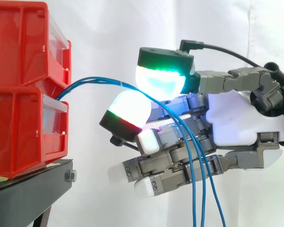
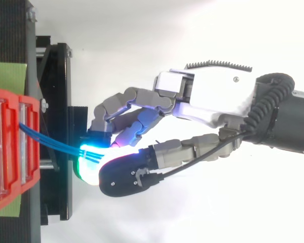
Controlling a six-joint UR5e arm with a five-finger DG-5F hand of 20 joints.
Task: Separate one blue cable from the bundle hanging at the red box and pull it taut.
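You've got two red bins (image 1: 19, 118) stacked, one black stand (image 1: 28, 187) beneath, three blue cables (image 1: 92, 80) running out from the bins, one hand (image 1: 236, 120).

Lab test rig: white curtain (image 1: 132, 28), red bins (image 1: 19, 94), black stand (image 1: 33, 189).

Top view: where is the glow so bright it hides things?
Top view: the cyan-white glow of the pads washes out where the blue cables meet the hand; side view: the pads glow green and red-edged white, yet the cables show plain against the bright curtain.
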